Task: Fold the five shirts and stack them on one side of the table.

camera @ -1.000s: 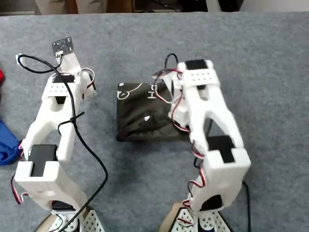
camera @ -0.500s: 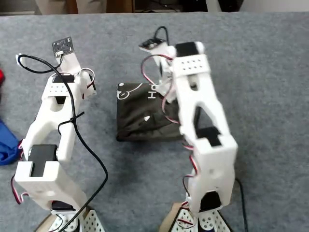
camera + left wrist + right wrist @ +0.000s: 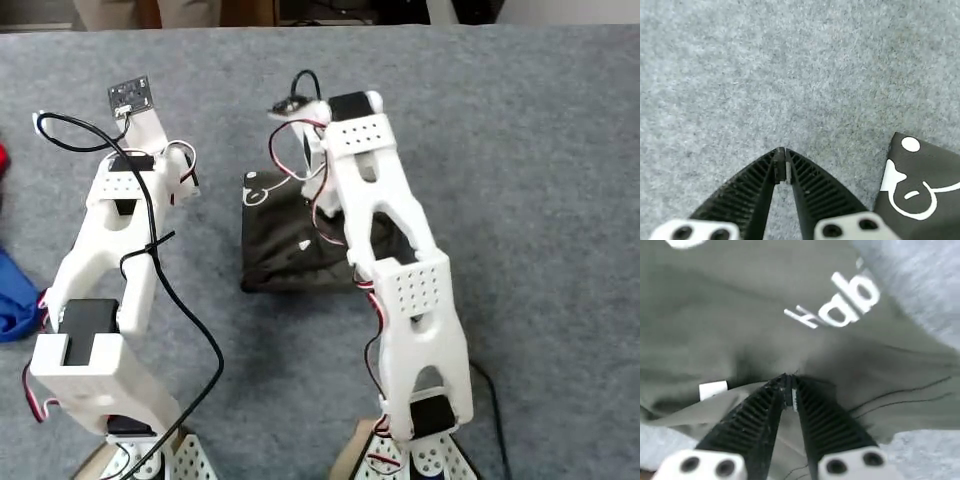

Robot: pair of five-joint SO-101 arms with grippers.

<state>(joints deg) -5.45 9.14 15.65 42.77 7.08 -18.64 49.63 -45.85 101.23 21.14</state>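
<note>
Tabletop (image 3: 540, 150), grey and felt-like, is carrying the following, listed left to right.

1. Red scrap (image 3: 2, 158): peeking in at the left edge. Too little is showing to identify it.
2. Blue cloth (image 3: 12, 300): lying bunched at the left edge, toward the near-left corner. It is possibly another shirt waiting its turn.
3. Left arm (image 3: 105, 250): standing over the left half. The left gripper (image 3: 781, 165) is hanging closed with its tips meeting, holding nothing. It is over bare tabletop just beside the dark shirt's far-left corner.
4. Dark shirt (image 3: 285, 245): lying folded into a rectangle in the middle of the tabletop, between the arms, white print facing up. Its near edge is looking puffy and uneven.
5. Right arm (image 3: 385, 230): stretching over the shirt's right part. The right gripper (image 3: 788, 385) is pointing down at the cloth, jaws closed, tips together at a crease. Whether it is pinching any fabric cannot be told.

Hazards, as judged:
- If the closed tips are catching a layer, lifting or sliding away is likely to drag the fold open.
- Pushing the bundle toward a side over this rough surface is risking rumpling the loose near edge.
- The left arm's dangling cable is liable to snag.
</note>
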